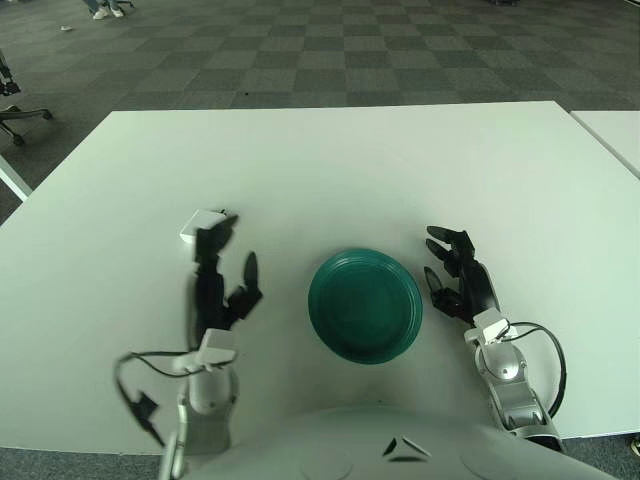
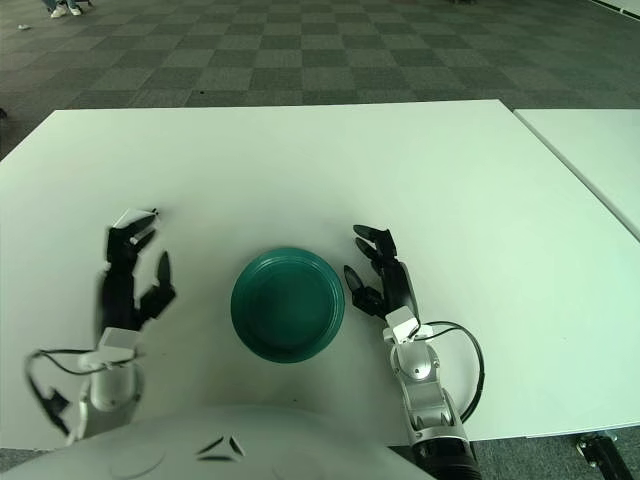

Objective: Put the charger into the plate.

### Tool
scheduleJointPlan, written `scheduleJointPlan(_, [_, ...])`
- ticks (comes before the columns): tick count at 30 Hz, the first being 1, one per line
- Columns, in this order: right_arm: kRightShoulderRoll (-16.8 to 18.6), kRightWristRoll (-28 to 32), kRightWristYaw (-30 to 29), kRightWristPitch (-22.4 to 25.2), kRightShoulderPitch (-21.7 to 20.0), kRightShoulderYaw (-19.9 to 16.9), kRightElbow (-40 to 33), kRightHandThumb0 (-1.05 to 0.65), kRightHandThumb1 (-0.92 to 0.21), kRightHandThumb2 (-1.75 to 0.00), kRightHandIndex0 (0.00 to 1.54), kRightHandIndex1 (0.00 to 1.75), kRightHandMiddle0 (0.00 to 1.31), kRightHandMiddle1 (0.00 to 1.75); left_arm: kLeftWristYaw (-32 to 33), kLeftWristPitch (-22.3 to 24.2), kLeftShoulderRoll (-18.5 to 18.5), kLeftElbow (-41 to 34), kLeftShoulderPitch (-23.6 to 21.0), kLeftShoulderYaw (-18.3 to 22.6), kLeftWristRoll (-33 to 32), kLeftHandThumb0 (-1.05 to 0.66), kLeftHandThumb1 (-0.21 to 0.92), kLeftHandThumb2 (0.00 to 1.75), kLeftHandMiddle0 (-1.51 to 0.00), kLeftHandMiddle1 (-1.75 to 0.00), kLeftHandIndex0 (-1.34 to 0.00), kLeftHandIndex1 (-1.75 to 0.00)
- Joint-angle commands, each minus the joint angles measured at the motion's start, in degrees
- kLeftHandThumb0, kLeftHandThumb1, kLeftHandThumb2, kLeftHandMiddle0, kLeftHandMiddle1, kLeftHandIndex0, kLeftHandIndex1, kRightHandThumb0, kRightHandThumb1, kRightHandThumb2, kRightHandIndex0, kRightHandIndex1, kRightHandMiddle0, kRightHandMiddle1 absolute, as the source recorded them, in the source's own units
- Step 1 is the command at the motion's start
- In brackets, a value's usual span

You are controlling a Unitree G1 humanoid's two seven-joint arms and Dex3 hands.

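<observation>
Hovering over white charger [image 1: 203,226] with my left hand [image 1: 220,290] fingertips, fingers spread, not clamped; charger on counter [image 1: 330,160], left of green plate [image 1: 365,305]. My right hand [image 1: 460,275] open, just right of plate.

Even, bright light; soft shadows; left hand [image 1: 215,285] looks slightly motion-blurred, perhaps.

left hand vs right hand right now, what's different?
The left hand is left of the green plate, its fingers reaching over the white charger; they don't grip it. The right hand is right of the plate with nothing in its fingers, which are spread. The left hand extends farther up the table than the right. Both are black and point away from the robot.
</observation>
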Motion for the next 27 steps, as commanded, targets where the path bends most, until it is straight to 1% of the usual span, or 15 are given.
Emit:
scheduleJointPlan(1, [-0.4,-0.1,0.6,2.5,4.0,-0.4,6.3,-0.70,-0.92,-0.60,0.46,0.14,0.00,0.92,0.6,-0.2,2.2,0.3,-2.6,1.4,2.8,-0.71,0.92,0.65,-0.32,-0.52,0.00,-1.05])
scheduleJointPlan(3, [-0.5,0.1,0.8,2.4,3.6,-0.6,6.7,-0.70,-0.92,-0.60,0.46,0.14,0.00,0.92,1.2,-1.2,4.4,0.9,-4.6,2.9,4.0,-0.73,0.92,0.62,-0.31,-0.53,0.00,-1.06])
scheduleJointPlan(5, [-0.5,0.2,0.9,2.4,3.4,-0.7,7.0,-0.70,-0.92,-0.60,0.46,0.14,0.00,0.92,0.3,-1.8,7.0,-0.1,-5.5,5.0,4.4,-0.74,0.92,0.60,-0.31,-0.53,-0.01,-1.06])
scheduleJointPlan(6, [-0.6,0.3,1.0,2.4,3.2,-0.7,7.2,-0.70,-0.92,-0.60,0.46,0.14,0.00,0.92,-0.6,-2.3,9.7,-0.5,-6.5,7.3,4.3,-0.75,0.92,0.60,-0.31,-0.53,-0.01,-1.06])
scheduleJointPlan(7, [-0.6,0.4,1.2,2.3,3.1,-0.8,7.3,-0.69,-0.92,-0.60,0.46,0.14,0.00,0.91,-1.2,-2.6,11.7,-0.7,-7.2,8.9,4.1,-0.78,0.92,0.61,-0.31,-0.53,-0.01,-1.06])
scheduleJointPlan(9, [-0.7,0.7,1.6,2.5,2.9,-0.9,7.3,-0.69,-0.92,-0.60,0.46,0.14,0.00,0.91,-0.8,-3.5,16.9,2.6,-10.4,12.6,5.3,-0.82,0.92,0.63,-0.31,-0.54,-0.02,-1.07])
scheduleJointPlan(11, [-0.8,0.9,2.1,2.8,2.7,-1.1,7.3,-0.68,-0.92,-0.59,0.46,0.14,0.00,0.91,0.0,-4.0,20.2,6.1,-13.1,14.2,7.1,-0.87,0.92,0.64,-0.31,-0.58,-0.02,-1.09])
scheduleJointPlan(12, [-0.8,1.0,2.2,2.9,2.6,-1.2,7.2,-0.68,-0.92,-0.59,0.46,0.14,0.00,0.91,0.1,-4.2,21.3,7.1,-13.8,14.6,7.5,-0.90,0.92,0.65,-0.30,-0.62,-0.03,-1.09])
scheduleJointPlan(14, [-0.9,1.2,2.6,3.0,2.5,-1.3,7.2,-0.68,-0.92,-0.58,0.47,0.15,0.00,0.91,0.2,-4.8,23.5,9.5,-15.2,15.0,8.0,-0.94,0.92,0.66,-0.27,-0.67,-0.03,-1.10])
scheduleJointPlan(18, [-1.0,1.5,3.2,3.2,2.2,-1.6,7.4,-0.67,-0.92,-0.58,0.47,0.15,0.00,0.90,0.3,-5.0,25.9,12.0,-16.5,14.7,8.6,-0.98,0.92,0.67,-0.25,-0.71,-0.02,-1.10])
scheduleJointPlan(21, [-1.1,1.9,3.6,3.1,1.9,-1.9,7.9,-0.66,-0.92,-0.57,0.46,0.15,0.00,0.90,-1.7,-2.7,27.9,12.9,-17.3,14.0,10.6,-1.02,0.92,0.70,-0.22,-0.72,-0.02,-1.10])
scheduleJointPlan(22, [-1.2,2.1,3.7,3.0,1.8,-2.0,8.1,-0.66,-0.92,-0.57,0.46,0.15,0.00,0.89,-3.3,-1.1,28.6,12.9,-17.5,13.6,11.8,-1.03,0.92,0.71,-0.22,-0.72,-0.02,-1.10])
scheduleJointPlan(23, [-1.2,2.4,3.9,2.9,1.7,-2.1,8.3,-0.65,-0.92,-0.57,0.46,0.15,0.00,0.89,-6.4,1.4,29.7,12.5,-17.7,13.0,13.6,-1.03,0.92,0.73,-0.21,-0.71,-0.01,-1.10])
scheduleJointPlan(25, [-1.2,2.6,4.1,2.5,1.7,-2.3,8.5,-0.65,-0.92,-0.56,0.46,0.15,0.00,0.90,-11.2,5.3,31.0,11.7,-17.9,12.0,16.3,-1.04,0.92,0.76,-0.19,-0.60,-0.01,-1.07])
scheduleJointPlan(27, [-1.3,2.8,4.2,2.3,1.5,-2.4,8.9,-0.65,-0.92,-0.55,0.45,0.15,0.00,0.90,-13.4,7.4,31.3,10.9,-18.0,11.3,17.6,-1.05,0.92,0.78,-0.18,-0.55,0.00,-1.04])
